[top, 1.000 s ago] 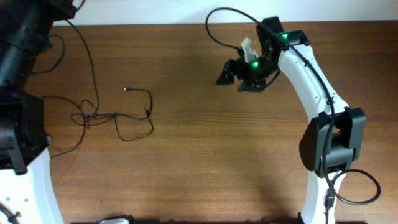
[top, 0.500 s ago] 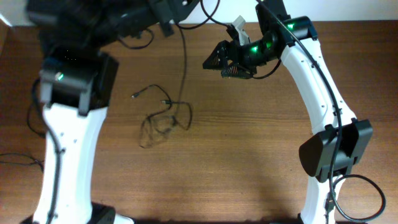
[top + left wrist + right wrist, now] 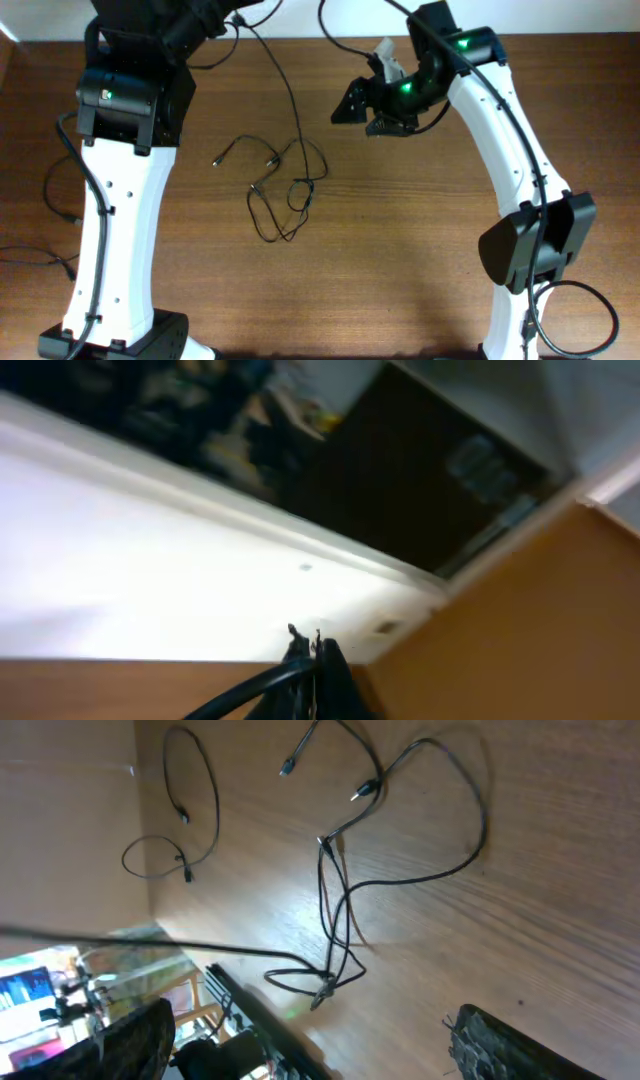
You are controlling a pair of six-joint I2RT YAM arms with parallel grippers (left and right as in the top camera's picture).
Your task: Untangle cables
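Note:
The cables are thin black cords in a loose tangle of loops on the wooden table, left of centre, with small plug ends spread to the left. One strand rises from the tangle to my left gripper, which is raised at the back edge. In the left wrist view the left gripper is shut on that black cable. My right gripper hovers open and empty to the right of the tangle. In the right wrist view the right gripper's fingers are wide apart, with the cables below them.
The left arm's white column stands left of the tangle. Black cords trail beside its base, and show in the right wrist view. The right arm arcs along the right side. A white wall borders the table's back edge.
The left arm has swung right and down with a strand in its gripper. The tangle has been dragged right and has spread into wider loops. The right gripper has shifted slightly.

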